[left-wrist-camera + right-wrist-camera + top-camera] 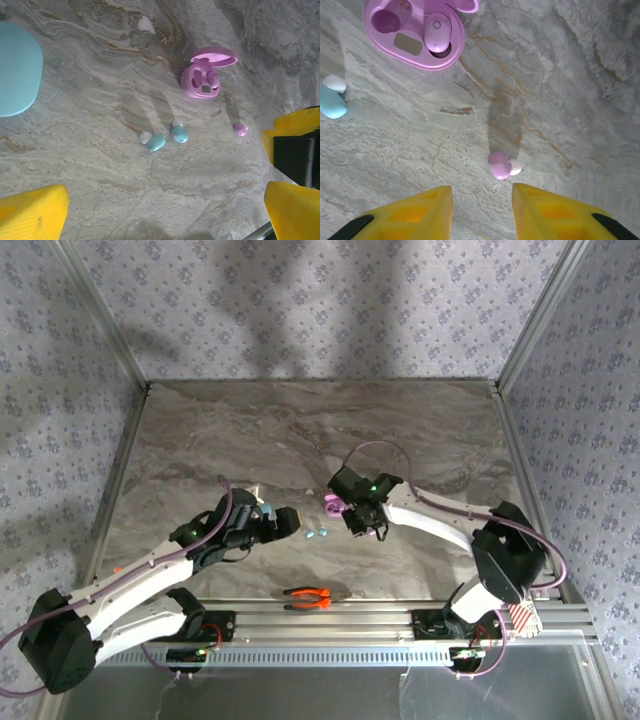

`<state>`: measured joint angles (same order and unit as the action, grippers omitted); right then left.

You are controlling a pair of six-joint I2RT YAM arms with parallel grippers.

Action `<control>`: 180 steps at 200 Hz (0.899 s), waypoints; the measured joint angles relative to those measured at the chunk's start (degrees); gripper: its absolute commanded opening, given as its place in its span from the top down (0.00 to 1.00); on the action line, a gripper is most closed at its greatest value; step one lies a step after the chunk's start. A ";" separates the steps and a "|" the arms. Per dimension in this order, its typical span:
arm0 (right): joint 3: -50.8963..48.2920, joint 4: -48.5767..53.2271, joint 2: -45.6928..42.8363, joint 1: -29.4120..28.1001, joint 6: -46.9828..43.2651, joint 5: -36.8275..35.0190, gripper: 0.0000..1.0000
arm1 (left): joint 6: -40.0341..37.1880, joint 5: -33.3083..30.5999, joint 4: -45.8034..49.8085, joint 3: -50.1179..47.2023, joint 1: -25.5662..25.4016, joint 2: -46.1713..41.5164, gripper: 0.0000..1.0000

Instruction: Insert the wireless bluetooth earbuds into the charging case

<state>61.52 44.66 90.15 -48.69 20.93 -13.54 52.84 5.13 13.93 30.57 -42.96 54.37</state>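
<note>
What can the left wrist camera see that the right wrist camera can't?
Left wrist camera's extras: the blue case at its left edge, a second blue earbud, and the open left gripper.
Right wrist camera's extras: the partly open right gripper, plus a clear look at the seated pink earbud inside its case.
Both share: the open pink case, the loose pink earbud and one blue earbud.
</note>
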 measured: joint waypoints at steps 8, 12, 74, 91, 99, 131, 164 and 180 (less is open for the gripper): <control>1.01 0.96 1.51 -1.05 -0.37 -1.77 0.62 | 0.17 0.00 0.37 -0.22 0.46 0.04 0.00; 1.36 1.40 2.08 -1.40 -0.46 -2.43 0.62 | 0.20 0.09 0.46 -0.33 0.63 0.07 0.00; 5.22 7.50 11.67 -4.15 -0.66 -9.53 0.64 | 0.22 1.33 1.57 -1.95 3.69 0.15 0.00; 6.78 8.13 12.94 -4.35 -0.68 -10.38 0.65 | 0.22 1.55 1.55 -1.95 3.98 0.04 0.00; 7.39 8.33 13.22 -4.37 -0.68 -10.75 0.66 | 0.22 1.62 1.55 -1.95 3.98 0.02 0.00; 9.16 9.11 14.75 -4.48 -0.72 -11.63 0.68 | 0.22 1.77 1.55 -2.34 4.35 -0.37 0.00; 9.27 9.40 16.94 -4.46 -0.92 -11.72 0.69 | 0.22 2.01 1.62 -2.91 4.68 -0.50 0.00; 9.29 9.44 17.73 -4.46 -0.94 -11.72 0.70 | 0.22 2.16 1.70 -2.91 4.72 -0.63 0.00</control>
<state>70.81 54.11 107.87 -53.15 19.99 -25.26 53.06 7.29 15.64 27.66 -38.24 53.74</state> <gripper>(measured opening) 0.305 0.997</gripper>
